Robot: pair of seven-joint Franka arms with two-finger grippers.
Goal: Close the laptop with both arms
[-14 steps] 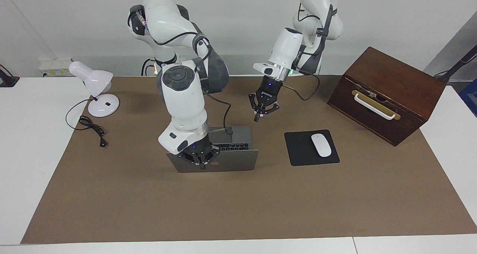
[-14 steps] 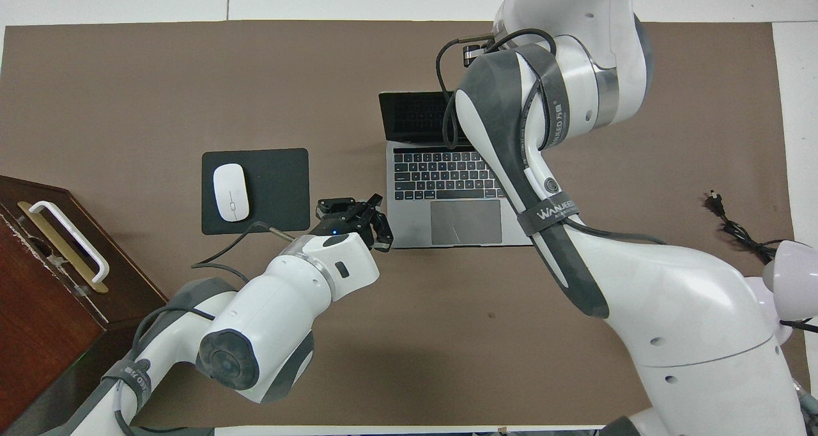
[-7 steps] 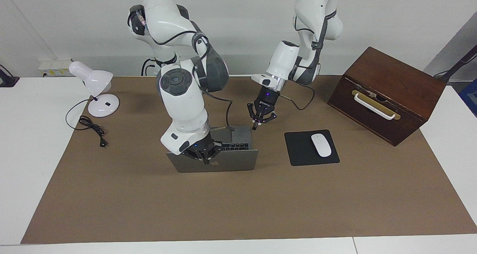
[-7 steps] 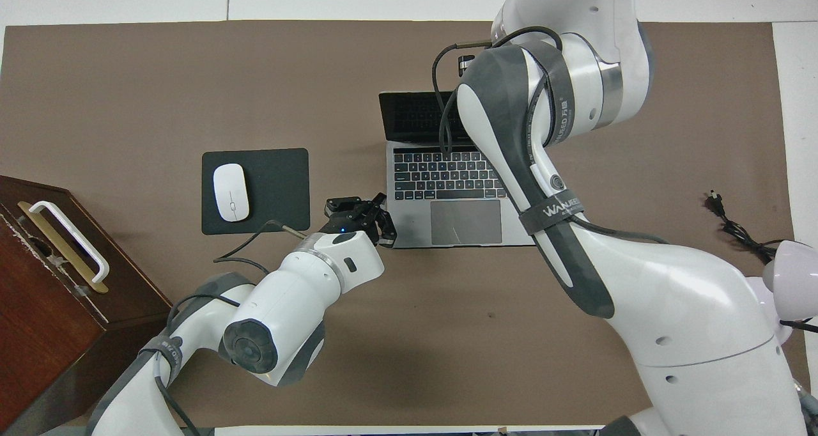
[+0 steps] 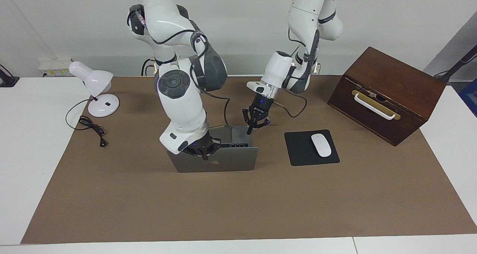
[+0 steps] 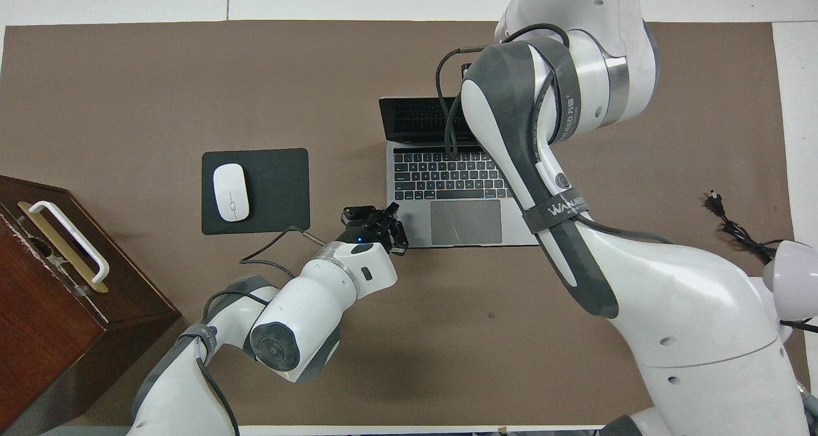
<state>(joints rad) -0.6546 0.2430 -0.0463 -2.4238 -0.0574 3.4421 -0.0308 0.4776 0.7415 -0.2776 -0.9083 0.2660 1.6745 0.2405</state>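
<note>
A white desk lamp [image 5: 95, 90] is sitting at the right arm's end of the brown mat [image 5: 238, 209], its black cord [image 5: 91, 129] trailing beside it. The right gripper [image 5: 204, 155], fingers pressed together, is resting on the top edge of the half-raised lid of the laptop [image 5: 227, 162], whose dark apple logo is facing twelve o'clock in the overhead view; "WANJEED" is showing on that arm's grey strap. The left gripper [image 5: 250, 129], fingertips also meeting, is hanging at the laptop's base corner nearest the robots. At nine o'clock of the laptop overhead, a white mouse [image 6: 230, 192] is lying on a black mouse pad [image 6: 281, 190], then a wooden box [image 5: 387, 94].
</note>
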